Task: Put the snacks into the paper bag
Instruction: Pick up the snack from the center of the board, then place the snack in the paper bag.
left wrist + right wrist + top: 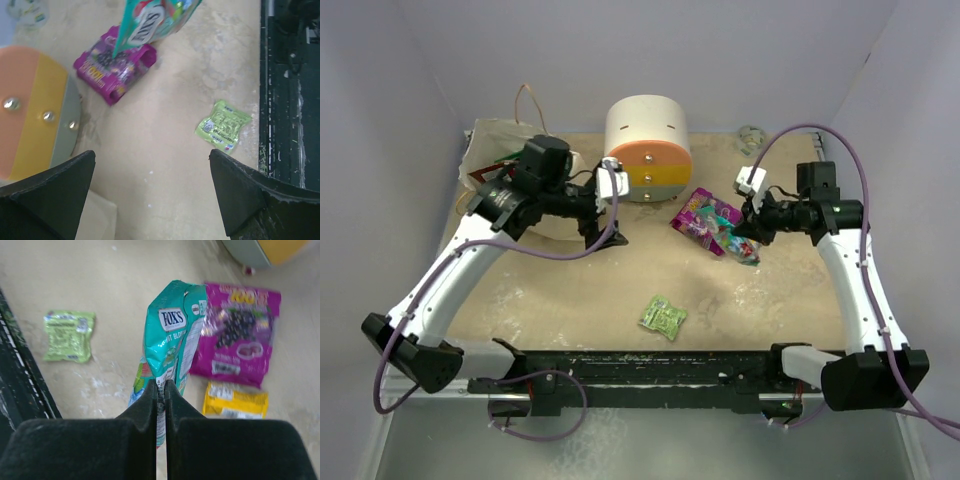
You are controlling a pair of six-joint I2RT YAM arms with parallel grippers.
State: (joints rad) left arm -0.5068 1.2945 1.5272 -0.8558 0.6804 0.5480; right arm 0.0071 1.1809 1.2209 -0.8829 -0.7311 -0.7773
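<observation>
**Figure. Two-arm bagging of snacks, one packet in hand.** All positions are given relative to the round drawered container [648, 145] at the far middle of the worktop [570, 300].

The right gripper [159, 385] has its jaws pressed fully together on the thin sealed edge of the teal Fox's packet [170, 335]. This edge pinch suits a flat crinkly pouch, which offers no body to grasp. The packet hangs to the right of the container and on its near side. It partly overlaps the purple packet [237, 332] and appears lifted off the surface, presumably ready to be carried across.

The left gripper [151, 155] sits just left of the container's front, with its jaws spread as wide as they go and nothing between them. It is near the paper bag [492, 135], which lies to the container's left at the far-left corner. From there it is probably placed to steady the bag or receive a packet.

*Count, outside the bag:* four packets.
- One teal packet, held.
- One purple packet, lying flat to the container's right front.
- One yellow packet [235, 400], just beside the purple one on the side away from the container.
- One lime-green packet [663, 316], alone and well apart on the container's near side, toward the arm bases.

A pale, unidentifiable item [752, 138] lies to the container's far right. Red and green shapes show at the bag's mouth, but the left arm hides too much of them to count.

*Other things:* one bag, one container, two arms.
</observation>
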